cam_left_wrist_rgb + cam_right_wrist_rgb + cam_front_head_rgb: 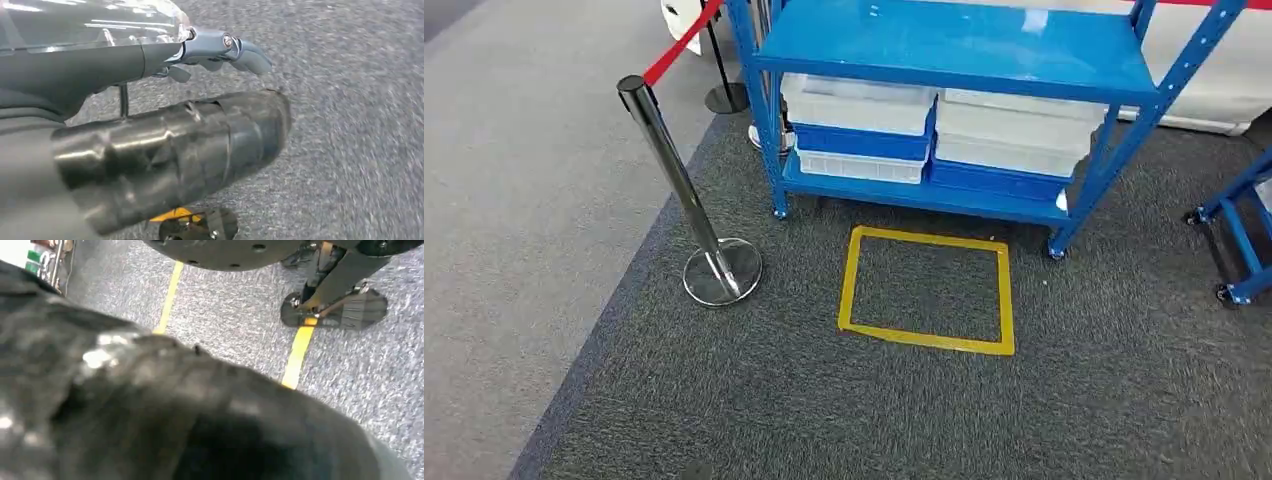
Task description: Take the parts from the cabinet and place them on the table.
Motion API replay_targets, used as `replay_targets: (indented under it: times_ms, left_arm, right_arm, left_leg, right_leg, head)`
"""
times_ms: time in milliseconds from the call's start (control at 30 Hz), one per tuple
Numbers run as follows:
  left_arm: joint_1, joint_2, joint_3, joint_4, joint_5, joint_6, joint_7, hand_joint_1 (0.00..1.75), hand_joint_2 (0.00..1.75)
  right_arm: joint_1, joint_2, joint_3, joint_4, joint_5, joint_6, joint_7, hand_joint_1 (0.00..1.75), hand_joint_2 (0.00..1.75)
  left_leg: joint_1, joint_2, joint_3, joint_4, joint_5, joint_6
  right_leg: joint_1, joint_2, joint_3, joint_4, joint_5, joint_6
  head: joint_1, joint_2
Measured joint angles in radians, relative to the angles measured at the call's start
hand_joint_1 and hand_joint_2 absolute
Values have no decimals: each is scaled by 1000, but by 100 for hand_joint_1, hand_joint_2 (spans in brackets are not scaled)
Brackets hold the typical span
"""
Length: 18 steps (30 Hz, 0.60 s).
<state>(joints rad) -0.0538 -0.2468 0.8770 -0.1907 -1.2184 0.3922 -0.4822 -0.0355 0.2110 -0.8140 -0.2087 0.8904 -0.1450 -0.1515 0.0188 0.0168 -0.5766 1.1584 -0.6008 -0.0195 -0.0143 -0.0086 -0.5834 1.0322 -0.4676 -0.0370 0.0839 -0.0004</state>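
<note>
Since the parts must come out of the cabinet [954, 45], the things to watch are the bins on its bottom shelf: a white bin [856, 103] stacked over a blue bin [860, 141] toward the shelf's left end, with another white one [860, 167] beneath, and a second stack of pale bins [1014, 135] over blue toward the right end, all tucked under the bare blue upper shelf. On the dark carpet just in front of the cabinet's lower edge lies a yellow taped rectangle [852, 280], which I judge to be the standing mark; the step in hand looks like the approach, and doing it well means squaring up to the shelf front, stopping within the tape, and keeping away from the chrome stanchion [686, 190] with its red belt off the cabinet's left corner and the blue trolley frame [1236, 230] near the right. The head view gives the whole layout, which the wrist views lack. The left wrist view shows the left hand [220, 50] hanging over grey carpet with nothing in it, its pale fingers [250, 55] curling loosely; whether they are apart or closed I cannot tell. The right wrist view looks past a blurred dark bulk that I take for the right hand [165, 410], its fingers unreadable, to yellow tape lines on the floor.
</note>
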Motion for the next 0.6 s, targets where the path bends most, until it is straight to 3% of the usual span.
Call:
replay_targets:
  times_ms: [67, 100, 133, 200, 233, 267, 333, 367, 400, 433, 467, 533, 567, 600]
  left_arm:
    - [3, 0, 0, 0, 0, 0, 0, 0, 0]
    - [5, 0, 0, 0, 0, 0, 0, 0, 0]
    - [7, 0, 0, 0, 0, 0, 0, 0, 0]
    - [6, 0, 0, 0, -1, -4, -3, 0, 0]
    - [6, 0, 0, 0, -1, -9, -9, 0, 0]
    - [6, 2, 0, 0, 0, -16, -14, 0, 0]
    - [1, 2, 0, 0, 0, -32, -27, 0, 0]
    - [3, 2, 0, 0, 0, -44, -31, 0, 0]
    - [4, 1, 0, 0, 0, -57, -38, 0, 0]
    - [4, 2, 0, 0, 0, -64, -41, 0, 0]
    - [3, 2, 0, 0, 1, -73, -46, 0, 0]
    - [6, 2, 0, 0, 0, -90, -48, 0, 0]
    - [8, 3, 0, 0, 0, -96, -49, 0, 0]
    - [9, 3, 0, 0, 0, -104, -51, 0, 0]
  right_arm:
    - [0, 0, 0, 0, 0, 0, 0, 0, 0]
    - [1, 0, 0, 0, 0, 0, -1, 0, 0]
    - [2, 0, 0, 0, 0, 0, -3, 0, 0]
    - [1, 0, 0, 0, 2, -1, -3, 0, 0]
    - [2, 0, 0, 0, 4, -2, -3, 0, 0]
    - [2, 1, 0, 1, 5, -2, -3, 0, 0]
    - [2, 1, 0, 1, 8, -2, 4, 0, 0]
    - [3, 1, 0, 1, 11, -2, 6, 0, 0]
    - [4, 1, 0, 2, 15, -3, 11, 0, 0]
    - [4, 1, 0, 2, 16, -3, 13, 0, 0]
    - [4, 1, 0, 2, 18, -4, 14, 0, 0]
    - [2, 1, 0, 2, 22, -4, 16, 0, 0]
    - [1, 1, 0, 2, 27, -4, 19, 0, 0]
    - [1, 1, 1, 2, 31, -4, 23, 0, 0]
  left_leg:
    - [0, -7, -74, 149, -55, -2]
    - [0, -7, -90, 176, -49, -1]
    - [0, -8, -81, 147, -14, 1]
    - [0, -13, -9, -20, 90, 11]
    - [0, -25, 25, -104, 123, 18]
    - [-5, -34, 33, -129, 105, 19]
    - [-8, -34, 29, -136, 107, 24]
    - [-10, -34, 30, -136, 109, 28]
    - [-1, -32, 39, -149, 116, 38]
    - [2, -23, 42, -155, 124, 46]
    - [3, -22, 42, -158, 126, 55]
    - [2, -16, 39, -158, 126, 57]
    - [1, -11, 39, -158, 126, 56]
    - [1, -8, 39, -157, 125, 56]
  right_leg:
    - [5, 17, 0, 1, 0, -3]
    - [6, 26, 1, 2, 0, -4]
    - [7, 36, 3, 3, -1, -4]
    - [9, 52, 8, 6, -3, -2]
    - [8, 57, 8, 7, -5, -1]
    - [15, 60, 5, 12, -7, 4]
    - [10, 64, 0, 9, -4, 17]
    - [8, 65, 1, 5, -1, 22]
    - [14, 65, 2, 5, -2, 31]
    - [9, 49, 1, 20, -10, 33]
    - [10, 31, -15, 53, -41, 34]
    - [4, 21, -85, 204, -124, 42]
    - [1, 21, -120, 277, -151, 47]
    - [-2, 20, -138, 312, -152, 50]
  head:
    - [0, 0]
    - [0, 0]
    - [0, 0]
    - [0, 0]
    - [0, 0]
    - [0, 0]
    - [0, 0]
    - [0, 0]
    - [0, 0]
    - [0, 0]
    - [2, 0]
    - [1, 0]
    - [1, 0]
    - [1, 0]
